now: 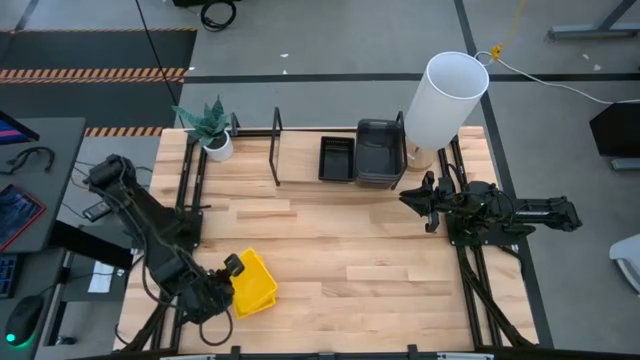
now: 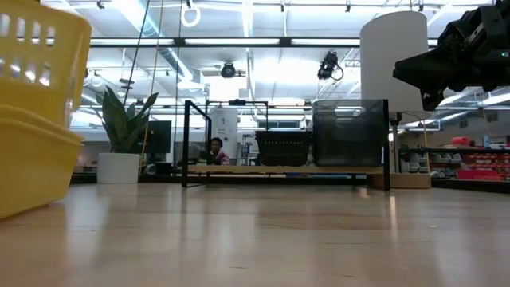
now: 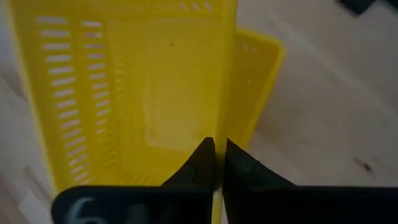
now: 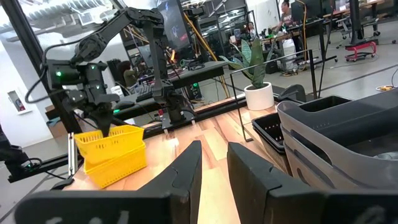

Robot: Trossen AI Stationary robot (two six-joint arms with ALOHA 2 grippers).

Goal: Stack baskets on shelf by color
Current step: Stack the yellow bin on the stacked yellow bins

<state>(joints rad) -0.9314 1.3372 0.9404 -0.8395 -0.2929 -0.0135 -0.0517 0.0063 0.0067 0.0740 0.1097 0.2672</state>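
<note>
Down at the near edge of the worktop, the left claw is clamped on the rim wall of the top yellow basket, fingers pinched either side of that thin wall. It sits nested and a little askew over the yellow baskets beneath, so a lift could drag a lower one up with it, or the thin wall could slip out of such a narrow edge grip and the basket swing.

Mid-worktop on the right side, the right claw hovers empty with a narrow gap between its fingers.

At the far edge, the shelf already carries the black baskets and, just beside them, the dark grey baskets. Its thin uprights could catch a tilted yellow basket on the way in.
</note>
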